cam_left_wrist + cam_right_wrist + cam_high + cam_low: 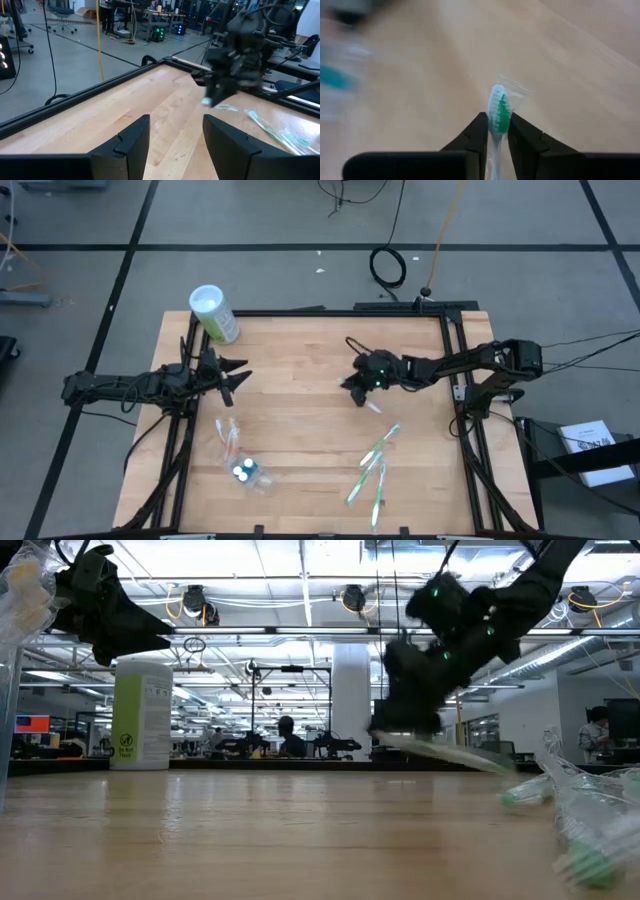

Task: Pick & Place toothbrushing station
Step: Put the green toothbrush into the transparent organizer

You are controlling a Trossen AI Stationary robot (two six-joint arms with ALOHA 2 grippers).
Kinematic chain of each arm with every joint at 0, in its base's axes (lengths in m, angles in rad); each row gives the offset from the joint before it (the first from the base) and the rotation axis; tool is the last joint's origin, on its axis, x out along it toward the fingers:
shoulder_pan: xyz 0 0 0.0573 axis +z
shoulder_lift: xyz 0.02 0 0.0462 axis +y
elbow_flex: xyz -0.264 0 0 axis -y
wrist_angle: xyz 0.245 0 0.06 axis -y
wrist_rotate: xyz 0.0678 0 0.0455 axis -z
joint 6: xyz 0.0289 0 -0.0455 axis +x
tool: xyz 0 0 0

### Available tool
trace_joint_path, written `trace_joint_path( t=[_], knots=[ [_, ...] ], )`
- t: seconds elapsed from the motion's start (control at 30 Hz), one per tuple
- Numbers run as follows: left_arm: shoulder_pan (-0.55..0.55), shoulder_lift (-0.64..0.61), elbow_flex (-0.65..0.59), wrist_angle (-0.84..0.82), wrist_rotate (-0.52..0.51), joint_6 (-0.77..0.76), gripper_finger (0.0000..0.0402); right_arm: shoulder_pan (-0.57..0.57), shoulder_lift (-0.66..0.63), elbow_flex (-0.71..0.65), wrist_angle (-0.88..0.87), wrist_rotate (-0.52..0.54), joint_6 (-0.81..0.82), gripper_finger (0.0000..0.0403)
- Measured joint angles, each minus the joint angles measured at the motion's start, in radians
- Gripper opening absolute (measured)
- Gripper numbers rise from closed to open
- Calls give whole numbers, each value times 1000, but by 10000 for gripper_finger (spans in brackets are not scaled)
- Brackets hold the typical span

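My right gripper (358, 390) hangs over the middle of the table, shut on a white toothbrush with green bristles (499, 107) in a clear wrapper. Several more white and green toothbrushes (372, 468) lie flat on the table at the near right. A small clear holder with blue-capped tubes (245, 472) lies at the near left, and wrapped toothbrushes stand in it. My left gripper (236, 376) is open and empty above the table's left side. It also shows in the left wrist view (175, 135). My right gripper pinches the toothbrush between its two fingers just behind the head (495, 131). The bristled head sticks out past the fingertips. In the low view the handle (460, 756) trails out from the gripper, slanting down, and the brush looks clear of the table.
A large green canister with a white lid (214, 313) stands upright at the far left corner. A black frame (455, 360) runs along the table's edges. Bare wood lies between the two grippers and toward the far edge.
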Motion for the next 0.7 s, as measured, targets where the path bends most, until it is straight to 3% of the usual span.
trace_joint_path(
  t=[0.13,0.3,0.37,0.5,0.7],
  knots=[
    [0,0,0,0,0,0,186,78,0,0,354,-114,-9,47],
    [0,0,0,0,0,0,186,237,-2,22,710,-120,-126,40],
    [0,0,0,0,0,0,186,308,-2,49,740,-89,-202,41],
    [0,0,0,0,0,0,186,431,51,138,720,85,-359,41],
    [0,0,0,0,0,0,186,483,265,344,724,112,-422,41]
  ],
)
